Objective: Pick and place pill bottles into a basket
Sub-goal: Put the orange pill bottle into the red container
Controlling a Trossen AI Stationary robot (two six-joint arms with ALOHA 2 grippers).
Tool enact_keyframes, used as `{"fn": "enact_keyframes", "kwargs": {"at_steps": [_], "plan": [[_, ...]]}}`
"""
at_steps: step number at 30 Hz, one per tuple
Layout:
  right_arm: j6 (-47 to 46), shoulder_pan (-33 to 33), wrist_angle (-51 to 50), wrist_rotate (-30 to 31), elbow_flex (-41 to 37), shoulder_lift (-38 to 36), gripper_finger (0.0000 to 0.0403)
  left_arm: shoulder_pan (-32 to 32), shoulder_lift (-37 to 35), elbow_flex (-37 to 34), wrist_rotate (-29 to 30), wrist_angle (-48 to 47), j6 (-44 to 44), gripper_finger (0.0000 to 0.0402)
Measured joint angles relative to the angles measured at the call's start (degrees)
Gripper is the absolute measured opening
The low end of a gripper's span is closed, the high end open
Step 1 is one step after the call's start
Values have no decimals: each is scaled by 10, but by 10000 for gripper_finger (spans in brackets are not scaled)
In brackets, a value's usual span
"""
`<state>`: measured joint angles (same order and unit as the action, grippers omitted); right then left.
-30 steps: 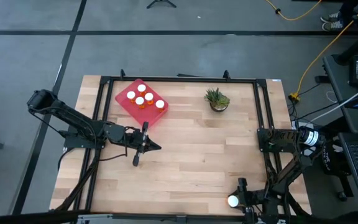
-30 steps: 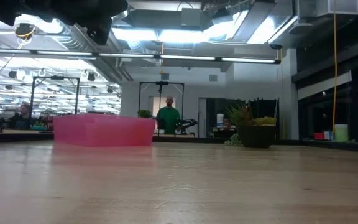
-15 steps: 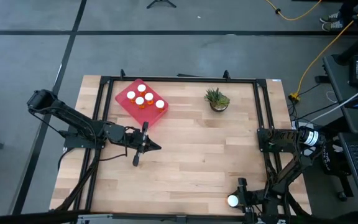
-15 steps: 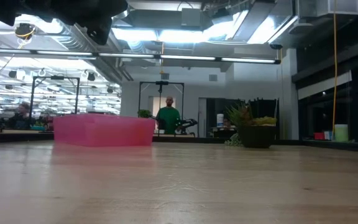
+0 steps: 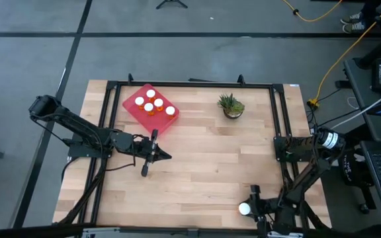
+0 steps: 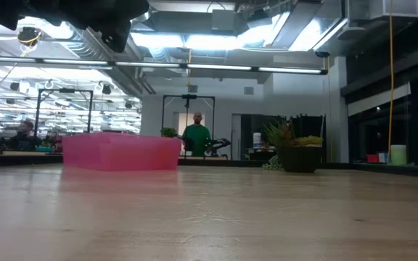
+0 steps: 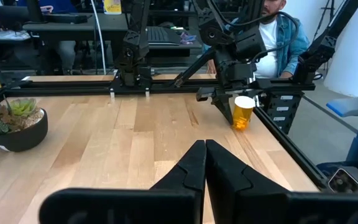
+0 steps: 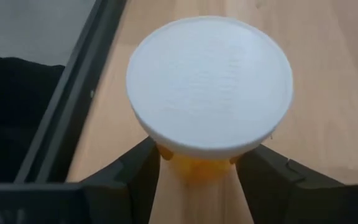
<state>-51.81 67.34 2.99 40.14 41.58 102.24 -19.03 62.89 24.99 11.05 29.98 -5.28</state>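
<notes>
Red-pink plastic basket (image 5: pixel 151 108) is seen at the far left of the wooden table (image 5: pixel 197 172), with five white-capped pill bottles (image 5: pixel 150 106) inside it. Far from the basket, at the table's near right corner, a sixth bottle (image 8: pixel 209 93) is pinched by the right gripper (image 5: pixel 250 209). Just near-side of the basket, the left gripper (image 7: pixel 204 163) is held with fingers pressed together.

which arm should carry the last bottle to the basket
Right. Its gripper is already shut on the bottle at the table's near right corner; the left gripper is shut and empty, beside the basket.
</notes>
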Motion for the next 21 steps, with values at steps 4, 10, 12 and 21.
{"fn": "enact_keyframes", "kwargs": {"at_steps": [4, 10, 12, 21], "plan": [[36, -17, 15, 1, 0, -9, 194, 0, 0, 0, 0, 0, 0, 6], [100, -49, 12, -8, 1, -57, 194, 0, 0, 0, 0, -1, 0, 3], [120, -63, 9, -28, 1, -77, 194, 0, 0, 0, 0, -1, 0, 6], [210, -147, -18, -65, -29, -195, 194, 0, 0, 0, 0, -2, 0, 12]]}}
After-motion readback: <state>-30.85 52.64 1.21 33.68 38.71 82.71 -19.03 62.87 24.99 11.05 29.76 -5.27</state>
